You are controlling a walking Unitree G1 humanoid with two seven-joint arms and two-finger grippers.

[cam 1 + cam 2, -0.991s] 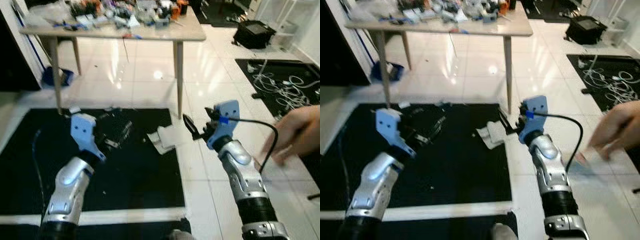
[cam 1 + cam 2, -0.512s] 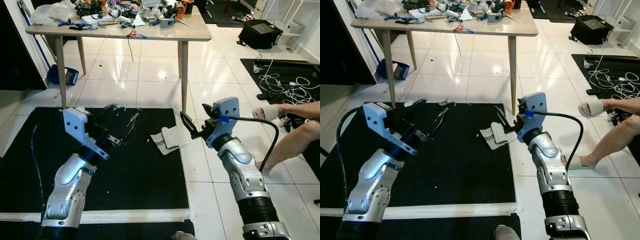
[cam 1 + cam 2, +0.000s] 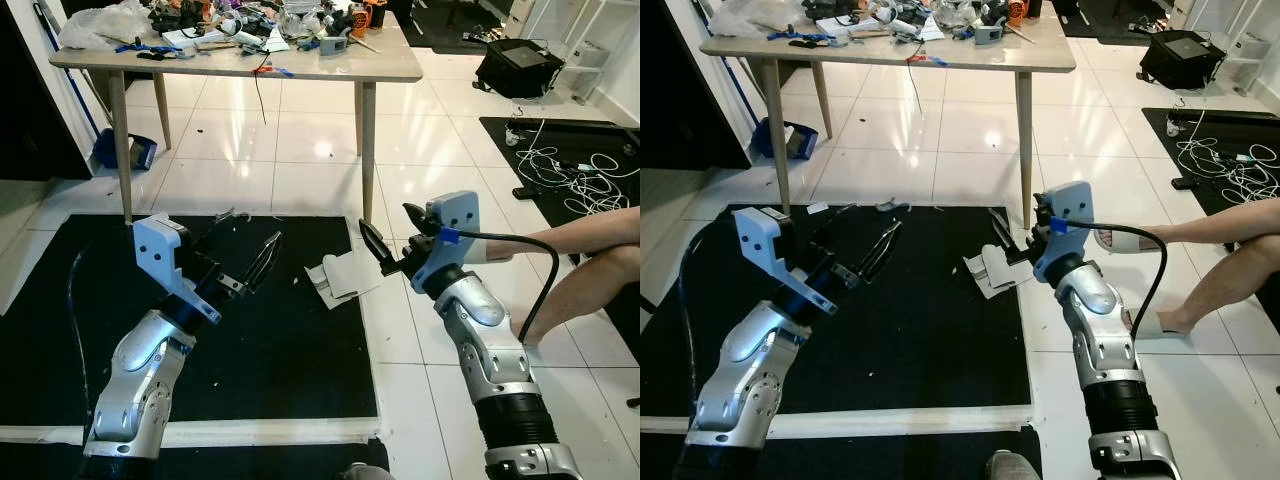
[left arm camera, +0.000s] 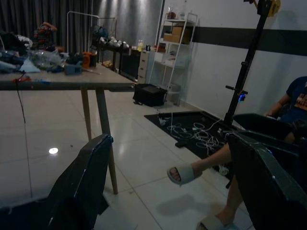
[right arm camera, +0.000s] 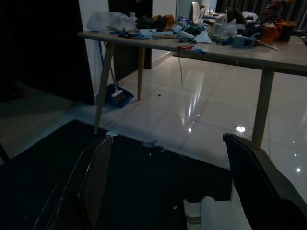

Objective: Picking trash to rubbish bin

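Low in the frame, 2 silver arms are reaching forward, the left over a black mat (image 3: 250,360), the right over white floor tiles. The left gripper (image 3: 252,240) is hovering left of centre, jaws spread; the right gripper (image 3: 388,232) is hovering at centre-right, jaws spread too. The paper (image 3: 336,278) is lying on the mat's right edge, just below the right gripper. A table (image 3: 300,66) is standing across the top, and a person's legs (image 3: 580,262) are showing at the right edge.

Cluttered wooden table (image 3: 390,68), black floor mat (image 3: 290,350), tangled white cables (image 3: 580,185), person's leg (image 3: 590,285)
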